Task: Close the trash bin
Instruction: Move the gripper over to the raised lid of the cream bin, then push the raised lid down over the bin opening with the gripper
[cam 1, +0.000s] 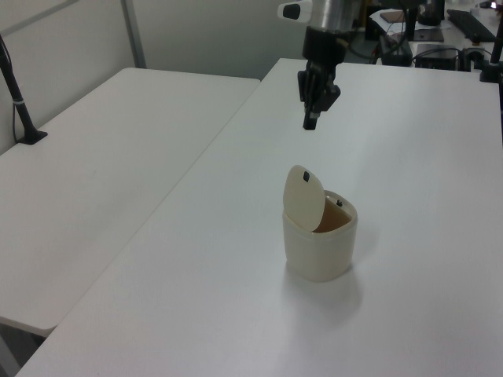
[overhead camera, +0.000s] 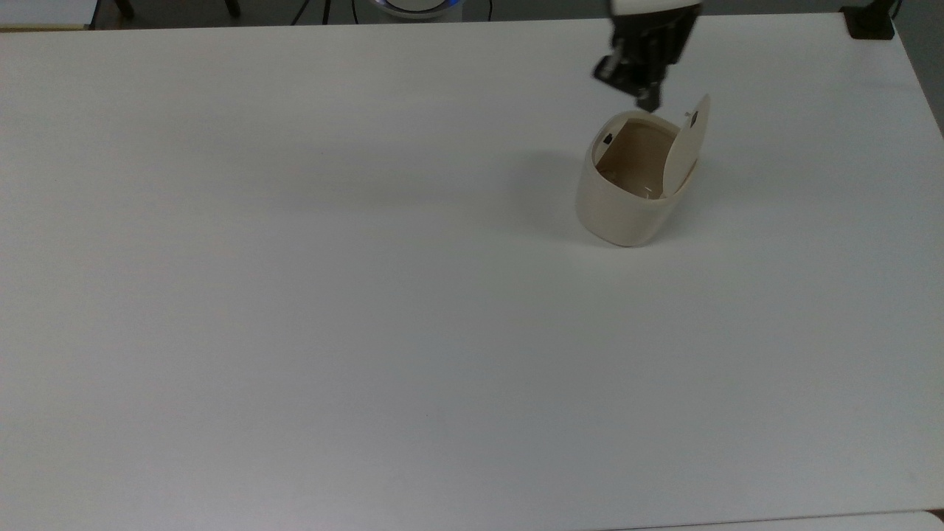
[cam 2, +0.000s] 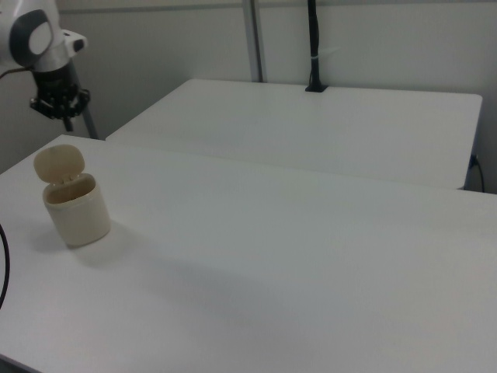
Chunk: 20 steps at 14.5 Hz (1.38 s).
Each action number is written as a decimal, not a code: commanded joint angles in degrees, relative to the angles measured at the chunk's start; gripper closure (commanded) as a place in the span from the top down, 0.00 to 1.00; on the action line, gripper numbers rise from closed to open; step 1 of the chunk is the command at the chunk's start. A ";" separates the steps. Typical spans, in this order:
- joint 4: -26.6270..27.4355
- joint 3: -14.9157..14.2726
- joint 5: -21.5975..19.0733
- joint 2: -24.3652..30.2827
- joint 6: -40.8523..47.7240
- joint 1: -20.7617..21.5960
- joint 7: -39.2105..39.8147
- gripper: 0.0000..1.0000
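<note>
One small cream-beige plastic trash bin (overhead camera: 627,199) with a rounded-square body stood on the wide white table (overhead camera: 295,295), toward the top view's right and far side. Its flat hinged lid (overhead camera: 687,144) of the same colour stood raised, almost upright, so the brownish inside was exposed, and a small black button (overhead camera: 608,139) showed at the rim opposite the hinge. The closing had not begun; I judged the step in hand to be the approach. Beyond the bin, the arm's black two-finger gripper (cam 1: 310,122) hung in the air above and behind it, touching nothing and holding nothing. Its fingers appeared close together, nearly shut. The next move probably called for reaching the back face of the lid and pushing it down over the opening until it latched.
</note>
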<state>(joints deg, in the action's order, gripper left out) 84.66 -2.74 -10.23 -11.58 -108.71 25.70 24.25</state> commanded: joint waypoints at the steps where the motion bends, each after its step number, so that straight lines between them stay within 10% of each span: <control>1: -0.99 0.81 0.03 -2.39 -4.93 4.61 -2.10 0.00; 20: 3.84 -0.07 9.78 -4.86 10.80 4.54 4.93 0.00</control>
<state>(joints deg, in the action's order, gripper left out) 85.76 -2.40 -1.66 -16.68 -98.24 30.22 27.49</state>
